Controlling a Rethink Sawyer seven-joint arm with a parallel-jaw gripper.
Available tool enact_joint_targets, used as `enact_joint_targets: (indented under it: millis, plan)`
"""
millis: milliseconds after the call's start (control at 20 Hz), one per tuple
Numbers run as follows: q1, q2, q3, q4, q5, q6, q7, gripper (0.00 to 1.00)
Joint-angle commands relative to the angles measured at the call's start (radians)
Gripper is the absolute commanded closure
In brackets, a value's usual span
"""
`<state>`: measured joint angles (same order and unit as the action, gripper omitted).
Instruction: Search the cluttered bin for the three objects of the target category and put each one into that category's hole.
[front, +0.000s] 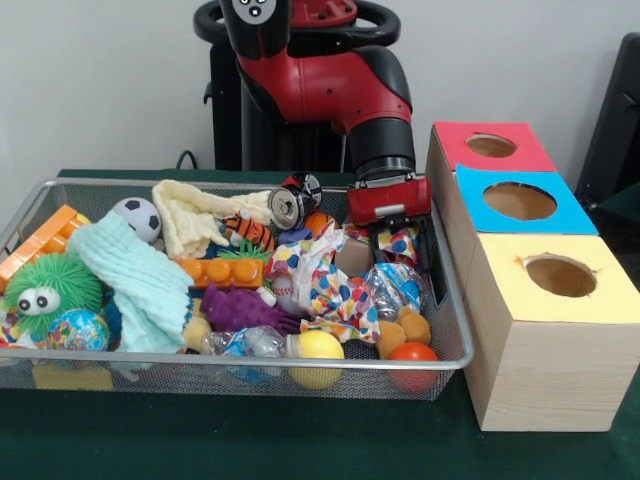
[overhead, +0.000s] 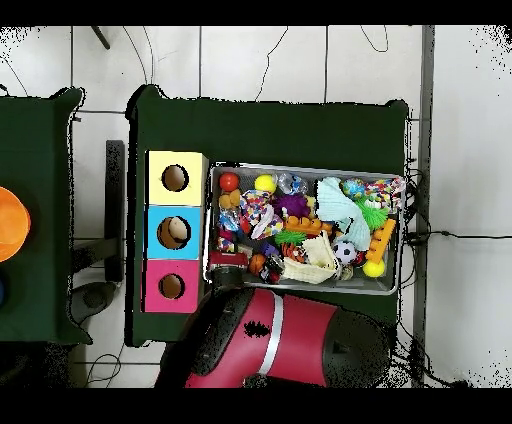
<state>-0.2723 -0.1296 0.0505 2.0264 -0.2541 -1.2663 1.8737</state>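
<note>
The wire mesh bin (front: 30, 200) is full of toys; it also shows in the overhead view (overhead: 300, 285). My gripper (front: 402, 250) is lowered into the bin's right end, next to the box, with its fingers apart around a polka-dot cloth (front: 325, 285). A crushed clear bottle with a blue label (front: 388, 286) lies just below the fingers. A second crushed bottle (front: 243, 345) lies at the bin's front wall. I see no third bottle. From overhead the gripper (overhead: 226, 262) shows beyond the arm.
A wooden box right of the bin has a red hole (front: 490, 146), a blue hole (front: 519, 201) and a yellow hole (front: 560, 276). A crushed metal can (front: 293, 203), a soccer ball (front: 136, 218), pale cloths, orange bricks and several balls fill the bin.
</note>
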Motion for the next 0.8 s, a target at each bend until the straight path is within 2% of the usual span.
enact_joint_targets:
  millis: [50,800]
  plan:
    - [0.002,0.162,0.017,-0.285,0.058,0.108,0.14,0.0]
    - [0.022,0.166,-0.002,-0.301,0.054,0.121,0.125,0.0]
